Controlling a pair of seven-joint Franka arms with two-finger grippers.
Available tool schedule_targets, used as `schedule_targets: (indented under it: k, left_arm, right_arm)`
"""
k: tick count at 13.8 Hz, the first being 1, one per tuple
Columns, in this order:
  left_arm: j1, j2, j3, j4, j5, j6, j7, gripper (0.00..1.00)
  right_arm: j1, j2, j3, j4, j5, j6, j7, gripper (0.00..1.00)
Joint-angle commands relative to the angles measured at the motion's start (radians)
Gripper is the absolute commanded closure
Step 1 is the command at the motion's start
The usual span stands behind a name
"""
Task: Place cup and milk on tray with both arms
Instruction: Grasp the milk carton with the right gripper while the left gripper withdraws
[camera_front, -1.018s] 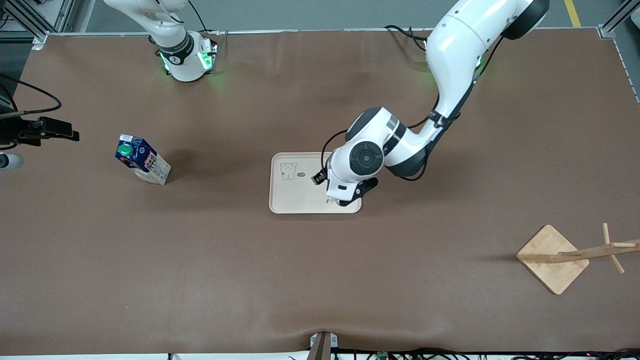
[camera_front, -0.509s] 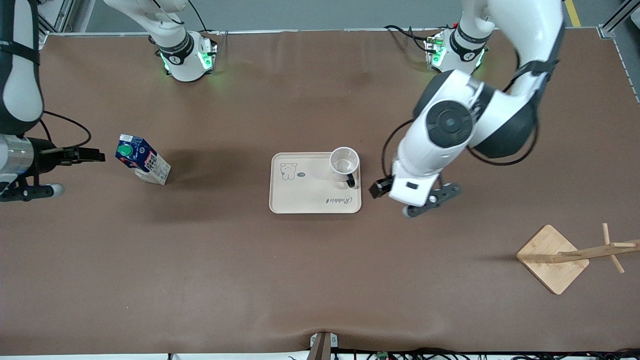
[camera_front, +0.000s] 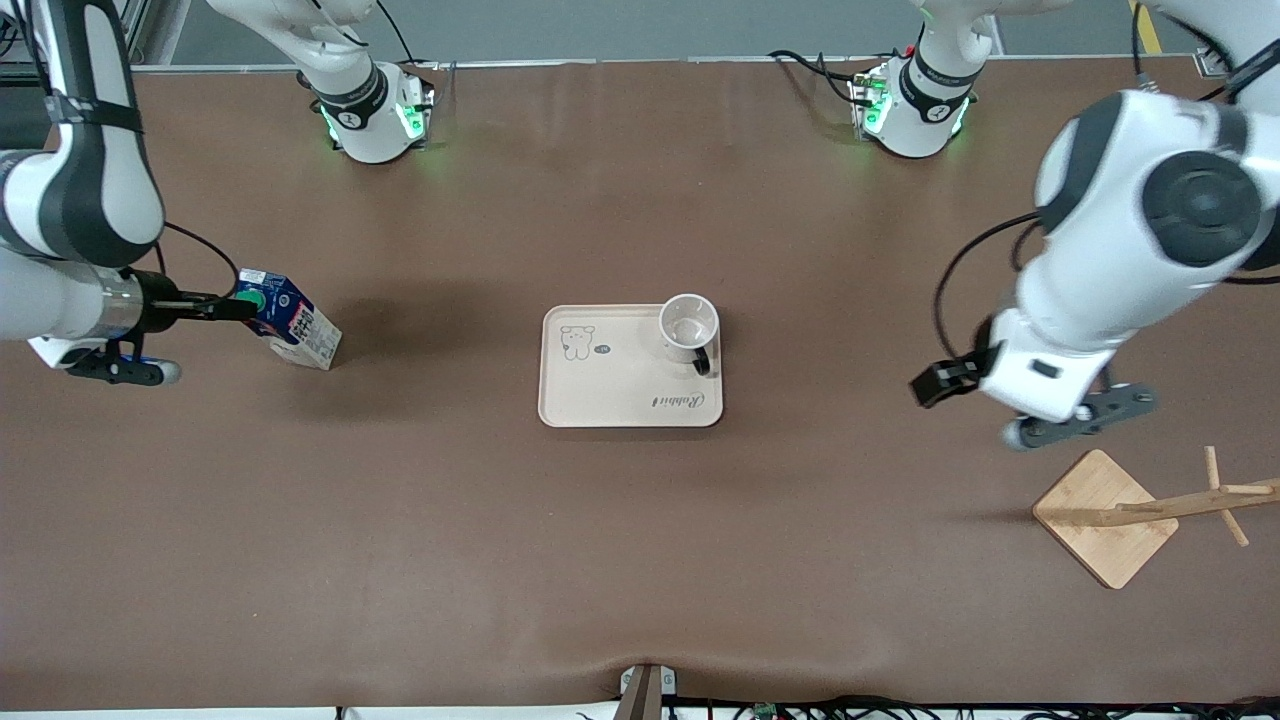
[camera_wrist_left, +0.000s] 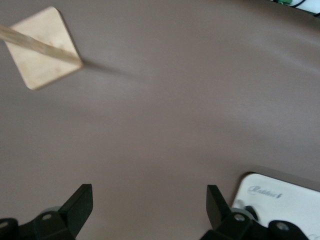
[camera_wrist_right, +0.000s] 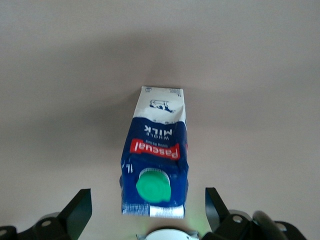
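Observation:
The cup (camera_front: 688, 325) stands upright on the tray (camera_front: 610, 385), at the corner nearest the left arm's base, with its black handle toward the front camera. The milk (camera_front: 285, 318) stands on the table toward the right arm's end, apart from the tray. My right gripper (camera_front: 120, 370) is open in the air beside the milk. In the right wrist view the milk (camera_wrist_right: 155, 160) shows between the spread fingers of my right gripper (camera_wrist_right: 148, 212), untouched. My left gripper (camera_front: 1078, 418) is open and empty over bare table between the tray and a bamboo stand. My left gripper (camera_wrist_left: 148, 205) shows only table between its fingers, with a tray corner (camera_wrist_left: 280, 197) at the edge.
A bamboo stand with a square base (camera_front: 1105, 515) and a pegged pole stands toward the left arm's end, nearer the front camera. It also shows in the left wrist view (camera_wrist_left: 42, 47). The brown table mat (camera_front: 640, 560) covers the table.
The left gripper let go of the cup on the tray and swung away toward the left arm's end. The right arm came in toward the milk.

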Motion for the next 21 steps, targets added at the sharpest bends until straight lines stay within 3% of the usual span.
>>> schedule_targets:
  k: [1, 7, 10, 11, 12, 14, 15, 18, 21]
  left_arm:
    - [0.057, -0.055, -0.004, -0.031, 0.019, -0.045, 0.141, 0.0]
    - [0.157, -0.168, 0.005, -0.034, 0.033, -0.119, 0.382, 0.0]
    - [0.013, -0.271, 0.195, -0.1, -0.004, -0.146, 0.439, 0.0]
    - [-0.008, -0.309, 0.223, -0.142, -0.044, -0.146, 0.442, 0.0]
    - [-0.012, -0.34, 0.239, -0.178, -0.071, -0.145, 0.442, 0.0]
    - [-0.019, -0.386, 0.249, -0.225, -0.076, -0.136, 0.442, 0.0]
    - [-0.027, -0.415, 0.26, -0.255, -0.09, -0.122, 0.443, 0.0]
    - [-0.029, -0.437, 0.288, -0.278, -0.131, -0.116, 0.443, 0.0]
    - [-0.03, -0.428, 0.283, -0.27, -0.133, -0.119, 0.439, 0.0]
  right_arm:
    - [0.001, -0.058, 0.002, -0.103, -0.023, 0.055, 0.027, 0.0]
    - [0.007, -0.084, 0.004, -0.199, -0.023, 0.126, 0.073, 0.0]
    - [0.038, -0.084, 0.004, -0.238, -0.023, 0.161, 0.113, 0.0]
    - [0.038, -0.085, 0.004, -0.261, -0.023, 0.19, 0.112, 0.0]
    - [0.032, -0.084, 0.004, -0.265, -0.024, 0.203, 0.11, 0.16]
    - [0.035, -0.085, 0.004, -0.258, -0.024, 0.195, 0.107, 0.81]
    - [0.032, -0.084, 0.004, -0.244, -0.024, 0.171, 0.102, 1.0]
    - [0.041, -0.059, 0.007, -0.004, -0.009, -0.109, 0.111, 1.0]
    - [0.143, 0.032, 0.007, 0.286, 0.031, -0.358, 0.115, 1.0]
